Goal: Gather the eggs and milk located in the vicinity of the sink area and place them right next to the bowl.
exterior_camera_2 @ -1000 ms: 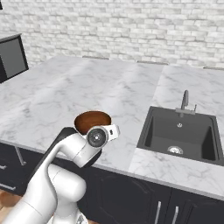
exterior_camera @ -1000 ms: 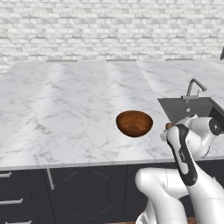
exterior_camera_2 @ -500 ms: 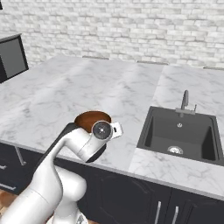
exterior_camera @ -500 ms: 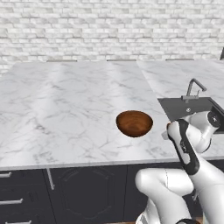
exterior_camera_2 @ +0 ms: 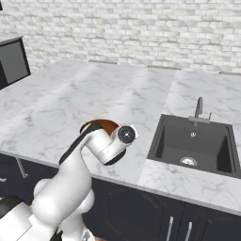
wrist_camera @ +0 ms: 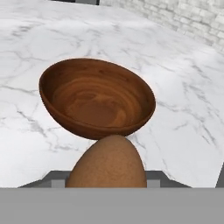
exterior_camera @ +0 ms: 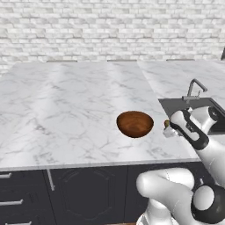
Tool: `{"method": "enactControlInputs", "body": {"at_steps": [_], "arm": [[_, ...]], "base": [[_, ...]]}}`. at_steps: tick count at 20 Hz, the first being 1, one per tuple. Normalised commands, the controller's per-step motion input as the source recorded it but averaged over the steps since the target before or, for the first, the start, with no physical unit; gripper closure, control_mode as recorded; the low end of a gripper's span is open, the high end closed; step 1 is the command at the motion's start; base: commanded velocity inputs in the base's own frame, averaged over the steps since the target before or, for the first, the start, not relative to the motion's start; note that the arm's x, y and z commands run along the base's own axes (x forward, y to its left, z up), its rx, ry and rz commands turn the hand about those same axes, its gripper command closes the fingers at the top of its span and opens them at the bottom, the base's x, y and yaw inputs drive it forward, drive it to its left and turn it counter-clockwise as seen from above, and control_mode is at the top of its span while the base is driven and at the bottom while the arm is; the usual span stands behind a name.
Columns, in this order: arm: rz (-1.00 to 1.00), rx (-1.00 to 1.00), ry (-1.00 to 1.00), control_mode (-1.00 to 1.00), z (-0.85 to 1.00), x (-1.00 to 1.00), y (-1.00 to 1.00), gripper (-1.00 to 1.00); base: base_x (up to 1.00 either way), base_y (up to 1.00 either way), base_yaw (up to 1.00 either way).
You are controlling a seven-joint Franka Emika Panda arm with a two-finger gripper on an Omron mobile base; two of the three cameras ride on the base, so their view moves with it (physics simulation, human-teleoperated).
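The reddish-brown wooden bowl point(exterior_camera: 135, 123) point(exterior_camera_2: 100, 125) point(wrist_camera: 96, 98) stands on the marble counter near its front edge. My gripper point(exterior_camera: 167, 129) point(wrist_camera: 107, 180) hangs just right of the bowl, low over the counter, shut on a reddish-brown egg point(exterior_camera: 166, 124) point(wrist_camera: 108, 162). In the hand view the egg sits at the bottom centre with the bowl straight ahead and close. The dark sink point(exterior_camera: 184, 104) point(exterior_camera_2: 194, 143) lies to the right of the bowl. The milk is out of view.
A slim silver faucet point(exterior_camera: 195, 86) point(exterior_camera_2: 199, 108) stands at the sink's back edge. White marble counter point(exterior_camera: 66, 110) stretches left and behind the bowl. A brick wall point(exterior_camera: 110, 26) runs along the back. Dark cabinets sit below the counter's front edge.
My wrist has turned and shifted slightly toward the sink side, while the egg stays in the grip beside the bowl. The bowl has not moved.
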Motion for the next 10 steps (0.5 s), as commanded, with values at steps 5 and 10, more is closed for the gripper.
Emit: {"method": "enactControlInputs", "body": {"at_steps": [5, 10], "arm": [[0.16, -0.15, 0.0, -1.0, -0.04, 0.1, -0.34, 1.0], [0.02, -0.07, 0.0, -1.0, -0.2, 0.0, -0.12, 1.0]], "base": [[0.0, 0.0, 0.0], [0.0, 0.0, 0.0]]}}
